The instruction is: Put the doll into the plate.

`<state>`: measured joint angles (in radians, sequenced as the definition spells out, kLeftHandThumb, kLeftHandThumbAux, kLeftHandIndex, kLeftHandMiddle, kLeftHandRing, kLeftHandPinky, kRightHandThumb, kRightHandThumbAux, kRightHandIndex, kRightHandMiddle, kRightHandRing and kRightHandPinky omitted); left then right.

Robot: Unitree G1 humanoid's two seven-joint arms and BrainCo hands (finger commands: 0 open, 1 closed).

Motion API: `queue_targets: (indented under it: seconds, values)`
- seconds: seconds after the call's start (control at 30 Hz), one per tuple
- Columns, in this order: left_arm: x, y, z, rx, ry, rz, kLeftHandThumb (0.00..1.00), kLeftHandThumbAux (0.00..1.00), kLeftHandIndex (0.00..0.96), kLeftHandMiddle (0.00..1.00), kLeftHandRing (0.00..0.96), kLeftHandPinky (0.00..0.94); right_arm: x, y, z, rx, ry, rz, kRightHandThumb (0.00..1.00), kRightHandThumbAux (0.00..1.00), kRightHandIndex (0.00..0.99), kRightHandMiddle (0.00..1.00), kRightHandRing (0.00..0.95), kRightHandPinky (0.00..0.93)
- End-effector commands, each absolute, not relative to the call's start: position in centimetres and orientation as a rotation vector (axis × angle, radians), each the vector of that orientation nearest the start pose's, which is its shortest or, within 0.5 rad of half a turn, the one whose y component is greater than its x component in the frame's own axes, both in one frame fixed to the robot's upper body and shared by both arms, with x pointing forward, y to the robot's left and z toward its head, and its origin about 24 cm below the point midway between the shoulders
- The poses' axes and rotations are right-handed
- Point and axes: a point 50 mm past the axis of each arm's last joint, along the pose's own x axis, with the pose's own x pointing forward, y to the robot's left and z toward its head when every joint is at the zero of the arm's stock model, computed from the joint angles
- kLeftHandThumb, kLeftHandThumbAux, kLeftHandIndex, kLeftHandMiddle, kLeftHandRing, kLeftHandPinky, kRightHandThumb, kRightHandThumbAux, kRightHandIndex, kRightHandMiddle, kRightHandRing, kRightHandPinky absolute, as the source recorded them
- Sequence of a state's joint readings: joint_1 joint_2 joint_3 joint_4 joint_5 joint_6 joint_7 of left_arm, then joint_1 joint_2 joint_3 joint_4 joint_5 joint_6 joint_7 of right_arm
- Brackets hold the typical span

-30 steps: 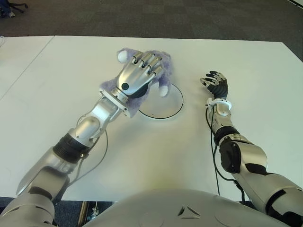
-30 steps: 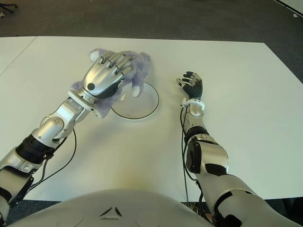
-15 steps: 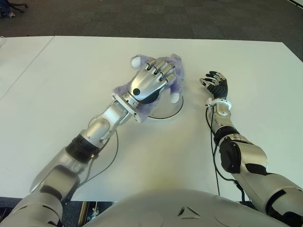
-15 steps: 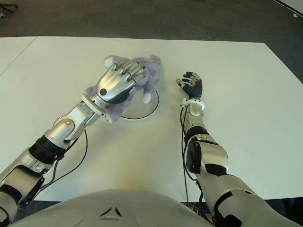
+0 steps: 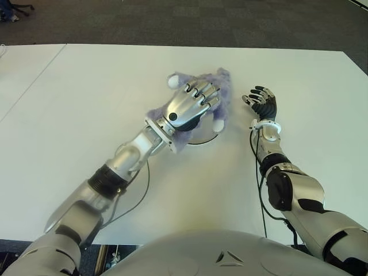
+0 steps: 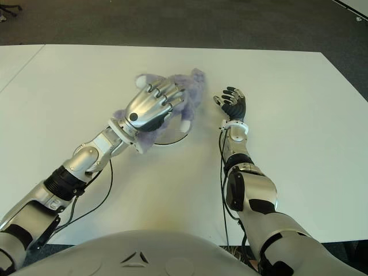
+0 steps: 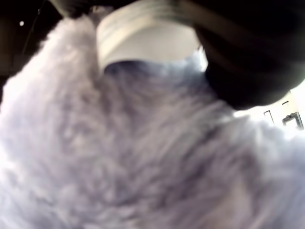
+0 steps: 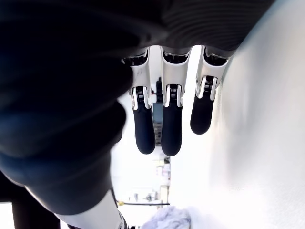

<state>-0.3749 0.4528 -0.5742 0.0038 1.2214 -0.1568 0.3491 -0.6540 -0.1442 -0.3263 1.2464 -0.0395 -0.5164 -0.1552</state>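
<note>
Left hand has its silver fingers curled down over the purple doll, gripping the plush from above with fur bulging out around the knuckles; its own wrist view is filled almost wholly by that pale fur pressed against the palm. Over the last second this hand has carried the doll steadily toward three o'clock: it began over the nine o'clock edge of the plate, and now hangs above the middle of it, so that only a thin arc of the plate rim peeks out at about five o'clock beneath the doll. That shift suggests the carry is nearly finished and what remains is probably a lowering and a release. Whether the doll already touches the plate cannot be told, since the hand and plush cover nearly all of the dish and hide the gap beneath. A white foot dangles at four o'clock of the hand and a white ear or paw pokes out at eleven o'clock, but the doll's face is not visible. Farther toward three o'clock, the right hand shows on the white table, just beside the doll and plate, unchanged in place across the second; its dark fingers are loosely spread and hold nothing, as its wrist view confirms with three straight fingers over bare table.
</note>
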Motion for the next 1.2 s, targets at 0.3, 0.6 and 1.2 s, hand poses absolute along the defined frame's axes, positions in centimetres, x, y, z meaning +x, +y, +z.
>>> queue_targets:
  seconds: [0.3,0.6,1.2]
  values:
    - [25.7,7.8,6.8,1.580,-0.770,-0.414,0.848,0.669,0.398,0.554,0.794,0.824,26.6,-19.1,-7.8,0.039,0.474,-0.309,0.299,0.916,0.299,0.342,0.347,0.331]
    - [25.2,7.9,6.7,1.558,-0.846,-0.295,0.849,0.668,0.399,0.550,0.777,0.807,26.6,-19.1,-7.8,0.017,0.479,-0.305,0.258,0.911,0.289,0.339,0.346,0.336]
    - [24.2,8.7,7.1,1.572,-0.837,-0.191,0.073,0.399,0.012,0.128,0.210,0.243,26.6,-19.1,-7.8,0.011,0.482,-0.309,0.263,0.894,0.296,0.344,0.358,0.368]
